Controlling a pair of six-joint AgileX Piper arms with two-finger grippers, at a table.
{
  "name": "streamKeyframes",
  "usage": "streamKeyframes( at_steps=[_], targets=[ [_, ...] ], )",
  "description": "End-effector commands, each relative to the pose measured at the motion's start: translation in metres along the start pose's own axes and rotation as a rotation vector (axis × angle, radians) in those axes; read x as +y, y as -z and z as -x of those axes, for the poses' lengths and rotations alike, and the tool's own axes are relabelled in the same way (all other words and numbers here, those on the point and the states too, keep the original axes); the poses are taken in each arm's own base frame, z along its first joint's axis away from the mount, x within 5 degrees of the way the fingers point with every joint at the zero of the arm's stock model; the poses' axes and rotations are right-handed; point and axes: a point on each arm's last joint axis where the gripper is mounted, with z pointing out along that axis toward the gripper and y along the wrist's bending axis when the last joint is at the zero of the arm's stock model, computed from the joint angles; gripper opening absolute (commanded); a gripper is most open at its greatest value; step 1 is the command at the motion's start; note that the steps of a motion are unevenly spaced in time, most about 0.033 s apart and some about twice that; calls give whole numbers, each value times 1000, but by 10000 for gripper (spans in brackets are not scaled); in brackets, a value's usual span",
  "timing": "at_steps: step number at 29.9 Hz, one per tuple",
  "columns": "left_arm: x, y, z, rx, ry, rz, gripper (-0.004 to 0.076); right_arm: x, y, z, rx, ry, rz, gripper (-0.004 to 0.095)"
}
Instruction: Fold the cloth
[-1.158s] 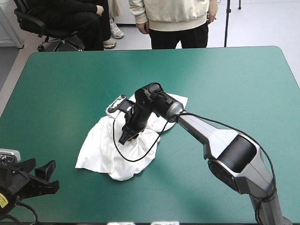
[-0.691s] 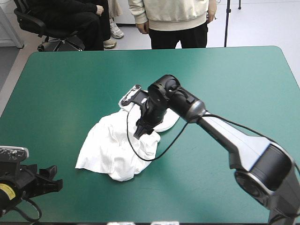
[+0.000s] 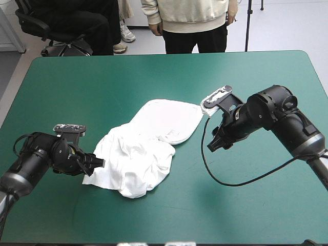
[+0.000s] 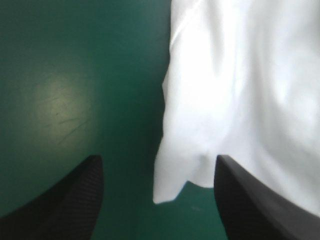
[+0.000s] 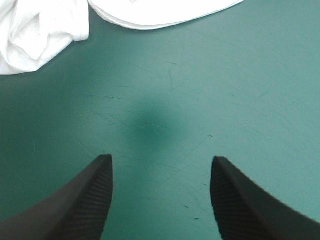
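T-shirt (image 3: pixel 134 163) crumpled; grasp step, I judge. My left jaws wide at its left corner, right jaws wide over bare bench (image 3: pixel 77 87). Next: close left.

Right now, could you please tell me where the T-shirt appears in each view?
High view: T-shirt crumpled at mid-table.
Left wrist view: T-shirt corner between open fingers of the left gripper.
Right wrist view: T-shirt ahead of the open right gripper, apart.
Shared landmark: teal-green cover.
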Motion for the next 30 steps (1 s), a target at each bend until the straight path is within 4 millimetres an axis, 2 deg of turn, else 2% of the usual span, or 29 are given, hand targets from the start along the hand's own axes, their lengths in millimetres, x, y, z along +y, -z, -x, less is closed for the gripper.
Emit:
streamKeyframes(
  at_steps=[1, 5, 10, 14, 16, 18, 20, 22, 25, 30],
  targets=[
    [6, -7, 15, -35, 13, -9, 469, -2, 17, 1, -80, 3, -17, 554],
    [9, -28, 23, 9, 28, -47, 468, -1, 17, 2, -81, -3, -13, 554],
    [-3, -51, 29, 81, 3, -181, 458, -1, 17, 2, -86, -3, -14, 554],
    [-7, -63, 30, 125, -13, -224, 405, -3, 17, 3, -100, -5, -26, 554],
    [-6, -65, 29, 136, -34, -215, 321, -4, 18, 6, -125, -3, -37, 554],
    [-5, -66, 29, 136, -45, -203, 186, -5, 18, 8, -158, -7, -57, 554],
    [-5, -66, 29, 137, -45, -203, 8, -7, 18, 12, -190, -19, -75, 554],
    [-5, -66, 29, 138, -48, -203, -11, -11, 16, 15, -206, -32, -98, 554],
    [-5, -66, 29, 138, -48, -203, -18, -22, 3, 19, -198, -78, -94, 554],
    [-5, -66, 29, 137, -48, -203, -18, -53, -38, 26, -152, -139, -48, 556]
  ],
)
